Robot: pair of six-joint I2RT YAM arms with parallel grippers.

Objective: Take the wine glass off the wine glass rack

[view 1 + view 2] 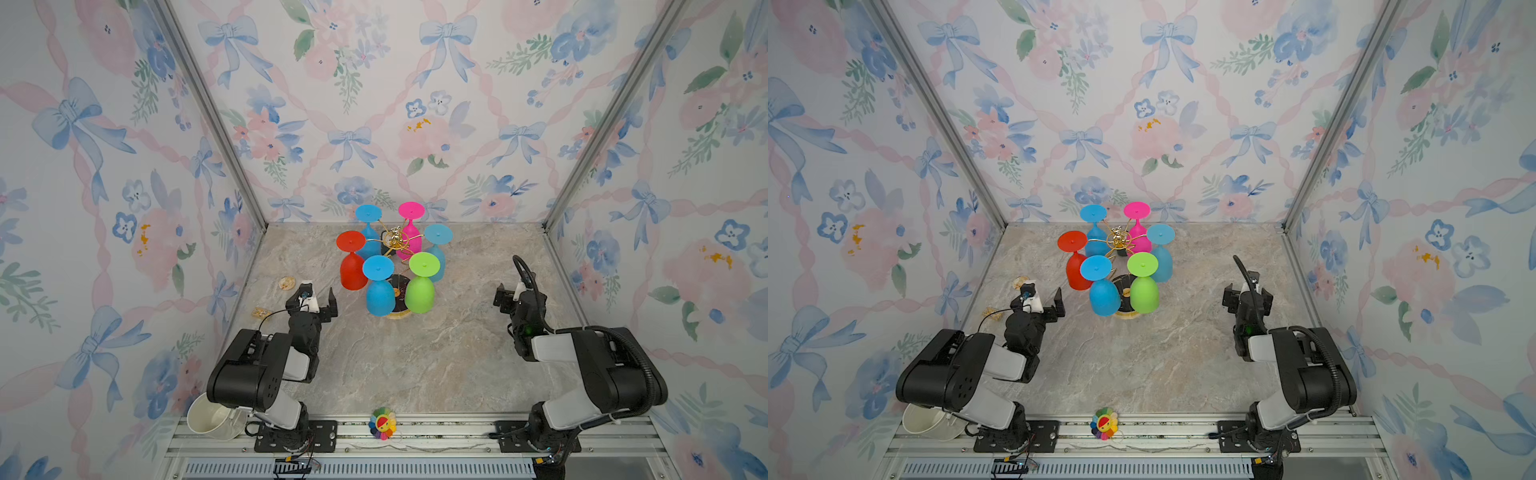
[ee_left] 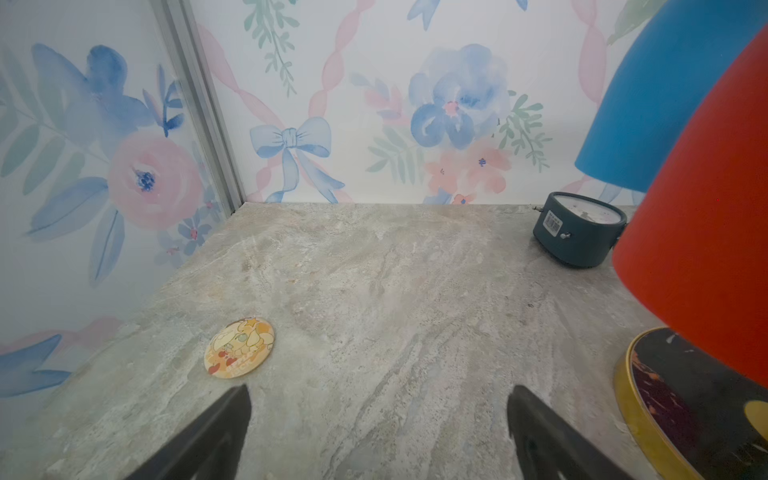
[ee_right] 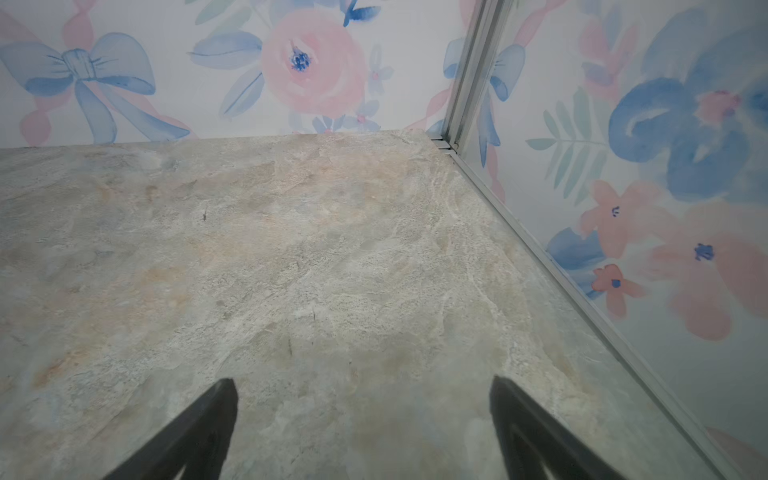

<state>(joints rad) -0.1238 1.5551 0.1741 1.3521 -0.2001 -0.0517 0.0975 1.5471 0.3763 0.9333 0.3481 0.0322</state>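
Toward the back of the counter (image 1: 415, 365), the wine glass rack (image 1: 395, 239) is stood upright on its round black base. Six wine glasses (image 1: 379, 297) are hung upside down from its gold arms, among them a red wine glass (image 1: 352, 272) on the left side and a green wine glass (image 1: 420, 291) at the front. The left claw (image 1: 319, 296) is held wide open and empty, near the red wine glass without touching it. The right claw (image 1: 510, 293) is likewise spread fully, with nothing gripped, well apart from the rack.
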